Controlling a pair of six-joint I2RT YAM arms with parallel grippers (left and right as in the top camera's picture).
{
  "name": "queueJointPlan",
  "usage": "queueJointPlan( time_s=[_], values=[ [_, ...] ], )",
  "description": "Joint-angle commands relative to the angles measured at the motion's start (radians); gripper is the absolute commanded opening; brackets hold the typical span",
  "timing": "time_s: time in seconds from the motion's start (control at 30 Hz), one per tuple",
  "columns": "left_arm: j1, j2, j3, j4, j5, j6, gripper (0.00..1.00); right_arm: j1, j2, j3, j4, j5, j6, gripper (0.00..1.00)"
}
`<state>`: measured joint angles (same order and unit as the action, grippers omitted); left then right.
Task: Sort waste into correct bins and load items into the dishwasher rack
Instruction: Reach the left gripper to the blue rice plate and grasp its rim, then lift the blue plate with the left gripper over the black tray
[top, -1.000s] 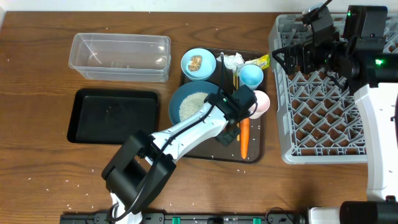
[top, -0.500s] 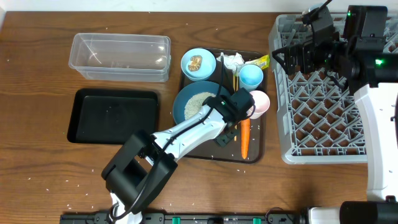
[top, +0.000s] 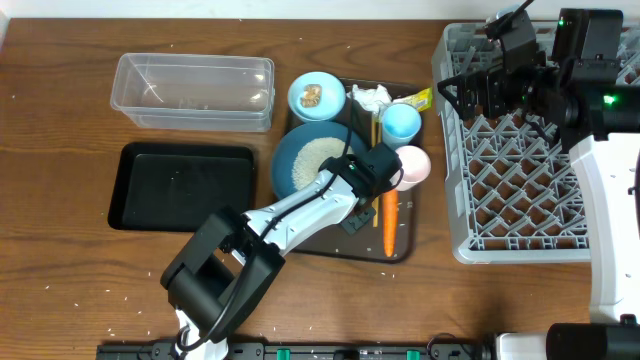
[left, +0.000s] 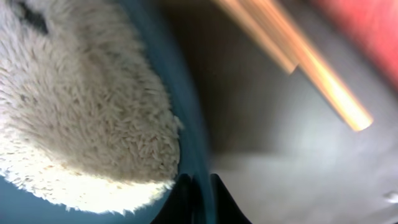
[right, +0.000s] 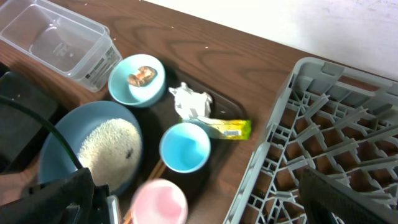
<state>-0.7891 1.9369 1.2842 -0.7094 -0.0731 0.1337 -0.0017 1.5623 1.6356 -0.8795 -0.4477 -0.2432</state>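
My left gripper (top: 360, 176) is shut on the right rim of the large blue dish (top: 292, 152), which holds white rice (top: 316, 160); the left wrist view shows the jaws (left: 200, 194) pinching the rim (left: 186, 124) beside the rice (left: 81, 112). The dish sits on a dark brown tray (top: 405, 245) with a small light-blue bowl (top: 316, 97) holding a brown lump, a tissue (top: 373, 97), a yellow-green wrapper (top: 418, 98), a light-blue cup (top: 403, 121), a pink cup (top: 412, 166), chopsticks (top: 377, 125) and a carrot (top: 388, 222). My right gripper (top: 490, 85) is open and empty over the grey rack (top: 510, 190).
The clear tub (top: 195, 90) stands at the back left, with the black tray (top: 180, 187) in front of it. In the right wrist view the rack's near corner (right: 298, 81) lies right of the cups. Stray rice grains dot the table.
The blue dish has been pulled slightly left and back in my left gripper, and the brown tray with its bowl, cups and carrot has shifted with it. The right arm has not moved.
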Motion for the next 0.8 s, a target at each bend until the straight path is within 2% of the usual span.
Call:
queueJointPlan(
  time_s=[0.0,0.23,0.43,0.77],
  values=[
    [0.018,-0.001,-0.013,-0.04,-0.004,-0.018,0.06,-0.007,-0.008,0.017,-0.003,0.003,-0.005,0.99],
    [0.021,-0.074,0.027,-0.096,-0.004,-0.042,0.06,-0.007,-0.008,0.017,-0.003,0.003,-0.005,0.99],
    [0.045,-0.223,0.039,-0.1,-0.003,-0.097,0.06,-0.007,-0.008,0.017,-0.003,0.003,-0.005,0.99],
    [0.219,-0.514,0.039,-0.103,0.038,-0.21,0.06,-0.007,-0.008,0.017,0.004,0.003,-0.005,0.99]
  ],
)
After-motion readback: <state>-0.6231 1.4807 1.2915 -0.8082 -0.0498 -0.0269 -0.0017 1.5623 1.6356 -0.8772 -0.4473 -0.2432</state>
